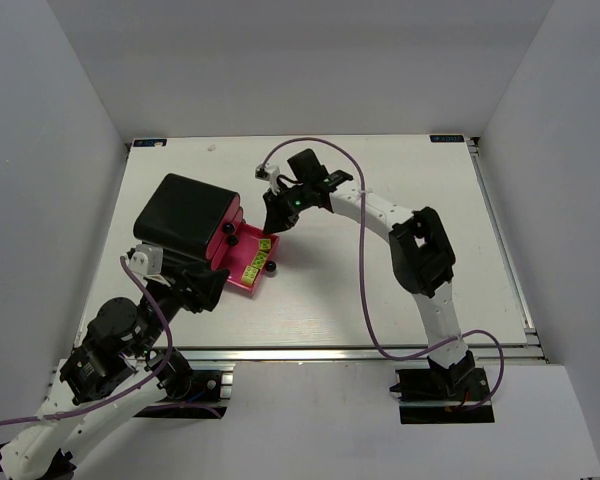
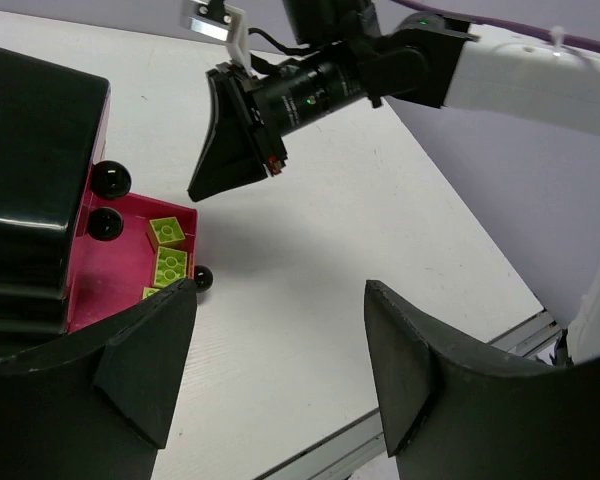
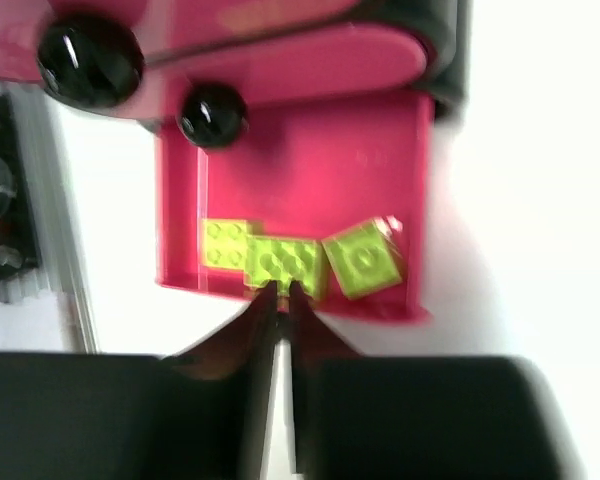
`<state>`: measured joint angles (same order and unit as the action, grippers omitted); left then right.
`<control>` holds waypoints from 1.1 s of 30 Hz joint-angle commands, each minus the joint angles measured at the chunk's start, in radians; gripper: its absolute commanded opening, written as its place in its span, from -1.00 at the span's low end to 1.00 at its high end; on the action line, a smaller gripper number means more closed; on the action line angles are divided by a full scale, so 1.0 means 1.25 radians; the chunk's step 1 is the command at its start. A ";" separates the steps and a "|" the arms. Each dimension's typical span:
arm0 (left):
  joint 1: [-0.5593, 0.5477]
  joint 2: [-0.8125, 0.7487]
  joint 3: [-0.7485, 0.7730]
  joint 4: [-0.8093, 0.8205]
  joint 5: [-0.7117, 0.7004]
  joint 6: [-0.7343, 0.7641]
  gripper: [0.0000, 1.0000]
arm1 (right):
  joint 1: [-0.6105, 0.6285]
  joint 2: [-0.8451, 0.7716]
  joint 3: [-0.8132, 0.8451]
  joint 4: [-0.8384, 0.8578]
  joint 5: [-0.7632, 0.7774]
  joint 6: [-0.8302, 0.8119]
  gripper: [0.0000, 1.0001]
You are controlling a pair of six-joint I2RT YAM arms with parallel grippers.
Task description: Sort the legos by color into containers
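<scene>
Three lime legos (image 3: pixel 285 262), bunched in a row at the outer end of the open drawer (image 3: pixel 310 170); middle one touching both neighbours, the one at 3 o'clock in the right wrist view turned askew. Open drawer magenta, lowest of the stack, standing out of the black cabinet (image 1: pixel 185 212) toward 4 o'clock in the top view, with a round black knob (image 2: pixel 202 278) on its outer face. Above it, two shut drawers (image 3: pixel 310 65), same magenta, each with a black knob. Cabinet resting on the white table (image 1: pixel 320 300), at about 9 o'clock from the table's middle. Right tool (image 3: pixel 283 292) hanging over the drawer's outer end, pointing down at the middle lego; fingers drawn together to a thin slit, nothing clamped between them; too blurred to tell whether the tips touch the brick. Left tool (image 2: pixel 280 290) at 8 o'clock of the drawer in the top view, near it but apart, fingers spread wide and empty, aimed across the drawer toward the right tool.
</scene>
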<state>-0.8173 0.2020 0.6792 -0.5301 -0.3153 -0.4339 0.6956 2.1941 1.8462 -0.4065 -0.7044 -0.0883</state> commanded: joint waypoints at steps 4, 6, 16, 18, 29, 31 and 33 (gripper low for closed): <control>0.005 0.013 -0.007 0.008 0.012 0.010 0.37 | -0.002 -0.214 -0.177 0.001 0.249 -0.167 -1.00; 0.005 0.014 -0.008 0.013 0.017 0.010 0.09 | 0.003 -0.273 -0.296 0.034 0.302 -0.202 -1.00; 0.005 0.014 -0.005 0.003 0.012 0.006 -0.12 | 0.052 -0.121 -0.230 0.025 0.365 -0.126 -1.00; 0.005 0.004 -0.005 0.001 -0.003 0.002 0.07 | 0.063 -0.080 -0.185 0.027 0.373 -0.107 -1.00; 0.005 0.005 -0.003 -0.004 -0.015 -0.001 0.38 | 0.072 -0.021 -0.126 0.130 0.227 0.086 -1.00; 0.005 0.004 -0.003 -0.004 -0.015 -0.001 0.39 | 0.072 -0.013 -0.114 0.137 0.187 0.110 -1.00; 0.005 -0.001 -0.003 -0.004 -0.017 -0.003 0.39 | 0.074 0.003 -0.096 0.151 0.162 0.140 -1.00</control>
<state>-0.8173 0.1925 0.6758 -0.5251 -0.3267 -0.4355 0.7853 2.1731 1.6665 -0.2989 -0.4042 -0.0071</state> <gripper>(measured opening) 0.694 0.012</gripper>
